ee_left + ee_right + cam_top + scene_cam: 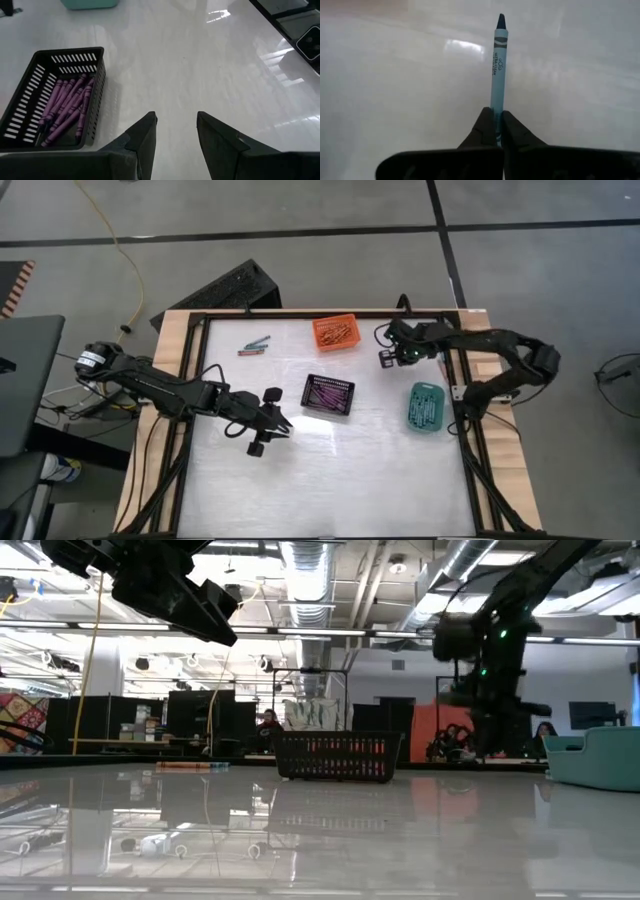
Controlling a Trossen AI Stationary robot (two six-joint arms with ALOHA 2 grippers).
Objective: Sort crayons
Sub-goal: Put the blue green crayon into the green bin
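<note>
High view: left end effector (pixel 283 423) hangs over the white bench (pixel 330 480), just beside the black basket (pixel 329 395), its fingers spread and nothing between them
High view, right side: right end effector (pixel 386 357) sits near the far right edge, between the orange basket (pixel 335 332) and the teal basket (pixel 427 407)
High view, loose crayons: a small cluster of crayons (pixel 255 346) lies on the bench near the far left corner, well apart from both arms
Low view: black basket (pixel 337 756) stands mid-bench, teal basket (pixel 597 760) at the right; the arms come in from above
Left wrist view: two dark fingers (pixel 142 140) parted, gripping nothing; purple crayons (pixel 67 107) lie packed inside the black basket (pixel 95 97)
Right wrist view: right end effector (pixel 497 131) pinched closed on a teal-blue crayon (pixel 498 70), which sticks straight out beyond the fingertips, dark tip pointing away, above the bare bench
</note>
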